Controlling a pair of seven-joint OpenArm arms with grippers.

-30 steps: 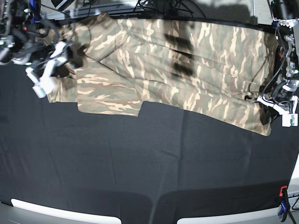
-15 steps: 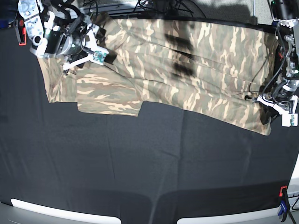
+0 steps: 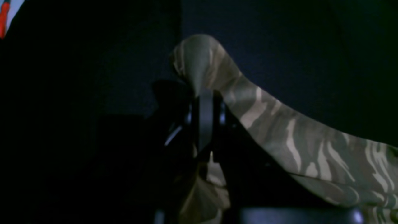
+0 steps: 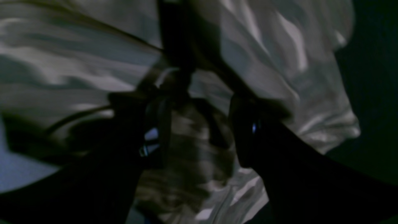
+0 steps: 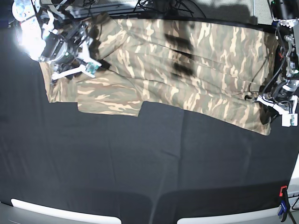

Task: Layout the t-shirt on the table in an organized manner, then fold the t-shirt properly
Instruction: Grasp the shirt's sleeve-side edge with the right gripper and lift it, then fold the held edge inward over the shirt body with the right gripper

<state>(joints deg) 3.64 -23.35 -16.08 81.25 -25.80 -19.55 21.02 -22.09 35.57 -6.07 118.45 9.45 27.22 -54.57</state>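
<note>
I have the camouflage t-shirt (image 5: 177, 70) spread along the far side of the black bench (image 5: 140, 163), mostly flat, with one part doubled over at the camera-left end and a lower corner reaching toward the camera-right edge. My left gripper (image 3: 205, 102) has its jaws together on a pinch of that corner, and the wrist view shows the cloth rising to a soft peak above them and trailing off in a loose band. My right gripper (image 4: 199, 124) hangs over the bunched end with its jaws apart, fabric showing between them; I cannot tell whether either finger touches the cloth. I judge the shirt light and limp: it will sag, stretch and drag across the bench cloth rather than hold any shape, so the sensible holds are hems, shoulder seams and sleeve edges, pulled evenly from both ends. Much is hard to read. Both wrist views are dark and the right one is smeared, glare washes out the base view's top-left corner, and the cream collar is not something I can pick out. A red clamp (image 5: 283, 191) sits at the near right edge.
</note>
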